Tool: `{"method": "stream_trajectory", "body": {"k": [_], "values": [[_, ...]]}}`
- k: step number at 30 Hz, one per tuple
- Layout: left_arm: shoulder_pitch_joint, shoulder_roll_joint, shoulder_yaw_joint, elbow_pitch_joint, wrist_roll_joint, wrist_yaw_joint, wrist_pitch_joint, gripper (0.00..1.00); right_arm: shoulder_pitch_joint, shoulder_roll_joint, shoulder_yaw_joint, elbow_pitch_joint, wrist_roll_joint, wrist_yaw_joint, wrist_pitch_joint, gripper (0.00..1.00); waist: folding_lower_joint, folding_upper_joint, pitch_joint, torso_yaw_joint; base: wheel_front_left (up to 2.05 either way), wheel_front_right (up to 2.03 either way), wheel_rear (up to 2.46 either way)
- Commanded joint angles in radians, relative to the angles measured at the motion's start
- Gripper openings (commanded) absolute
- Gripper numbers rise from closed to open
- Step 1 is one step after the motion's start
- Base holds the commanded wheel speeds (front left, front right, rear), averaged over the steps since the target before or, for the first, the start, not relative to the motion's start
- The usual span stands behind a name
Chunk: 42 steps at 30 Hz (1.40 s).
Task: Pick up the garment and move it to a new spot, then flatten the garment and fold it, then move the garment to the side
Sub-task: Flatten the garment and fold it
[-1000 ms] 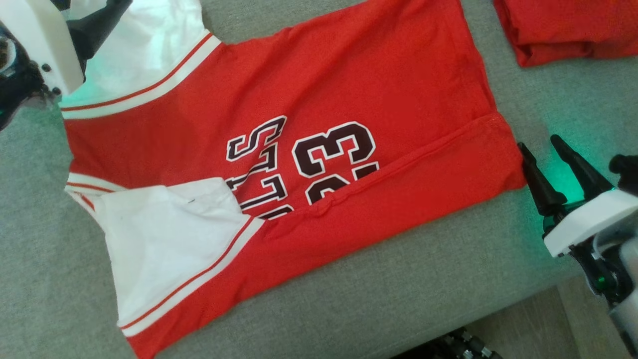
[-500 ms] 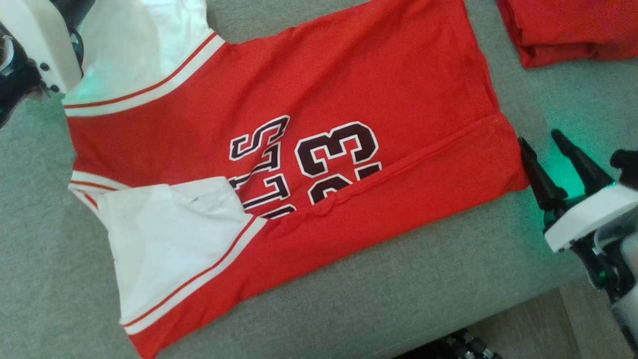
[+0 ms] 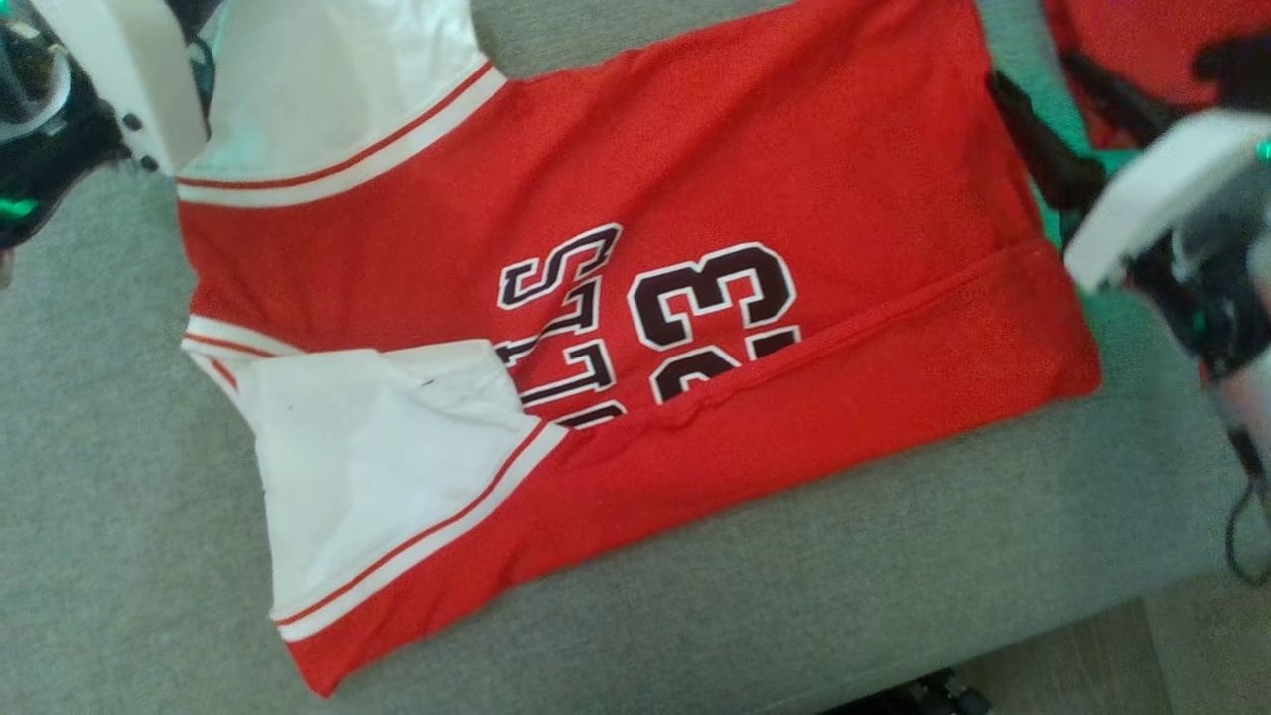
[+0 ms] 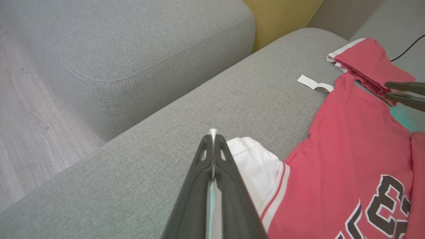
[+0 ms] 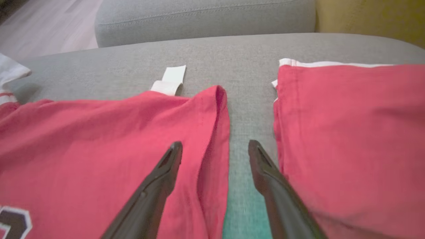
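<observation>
The garment is a red jersey with white sleeves and dark "23" lettering, spread on the grey sofa seat. Its near long edge is folded over. My left gripper is shut on the far white sleeve, with a sliver of white cloth pinched at its tips. Its white wrist housing sits at the top left of the head view. My right gripper is open at the jersey's hem. In the right wrist view that gripper straddles the hem edge, one finger over the red cloth.
A second red garment, folded, lies just right of the hem on the same seat. A white label strip lies beyond the jersey. A grey cushion and a yellow one stand behind. Wooden floor shows past the seat's front edge.
My left gripper has shut on the white sleeve. My right gripper has moved from the near hem corner up along the hem to the far corner. The head view shifted slightly.
</observation>
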Motion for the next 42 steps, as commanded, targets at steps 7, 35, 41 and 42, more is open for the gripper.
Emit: {"method": "stream_trajectory", "body": {"k": [7, 35, 41, 42], "values": [[-0.095, 0.044, 0.001, -0.070, -0.007, -0.006, -0.022, 0.00, -0.202, 0.037, 0.058, 0.165, 0.030, -0.001, 0.094, 1.00, 0.0000, 0.0000, 0.039, 0.059, 0.00, 0.00, 0.00], [-0.167, 0.088, -0.089, -0.021, 0.019, -0.006, -0.196, 0.00, -0.413, 0.017, 0.249, 0.378, 0.157, -0.001, -0.055, 0.00, 0.0000, 0.0000, 0.049, 0.102, 0.00, 0.00, 0.00], [-0.214, 0.103, -0.094, 0.025, 0.094, -0.006, -0.321, 0.00, -0.445, -0.015, 0.233, 0.364, 0.201, -0.001, -0.126, 0.00, 0.0000, 0.0000, 0.033, 0.100, 0.00, 0.00, 0.00], [-0.222, 0.102, -0.092, 0.036, 0.105, -0.006, -0.347, 0.00, -0.448, -0.022, 0.229, 0.359, 0.210, -0.001, -0.139, 0.00, 0.0000, 0.0000, 0.030, 0.101, 0.00, 0.00, 0.00]]}}
